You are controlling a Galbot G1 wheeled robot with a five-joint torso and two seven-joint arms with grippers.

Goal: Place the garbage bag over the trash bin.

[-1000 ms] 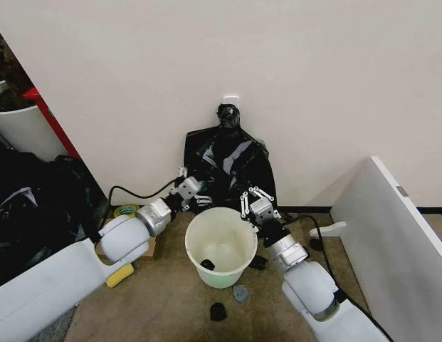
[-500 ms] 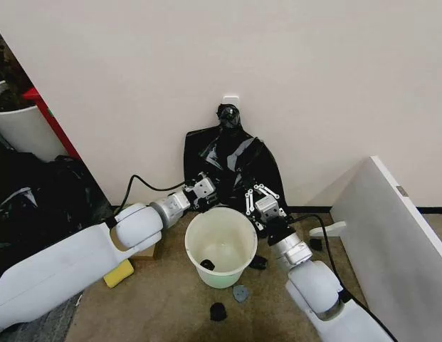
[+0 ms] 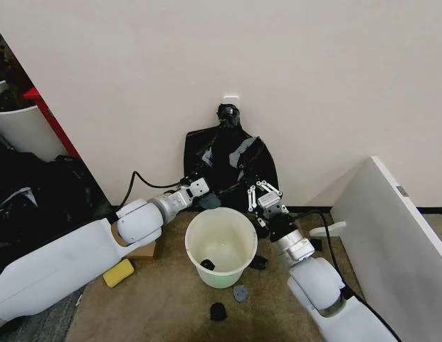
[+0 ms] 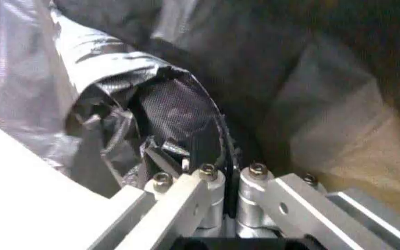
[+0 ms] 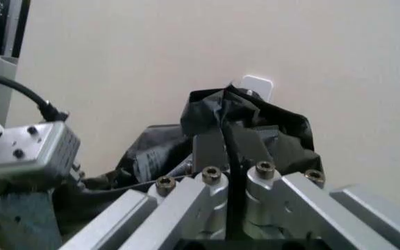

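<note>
The trash bin (image 3: 221, 246) is standing upright on the floor near the wall, with the garbage bag (image 3: 231, 162) hanging against that wall just behind it. The left gripper (image 3: 205, 191) is pinching a black fold of the bag, jaws pressed together on it. The right gripper (image 3: 262, 196) is likewise clamping the bag's film, beyond the bin's far rim.
</note>
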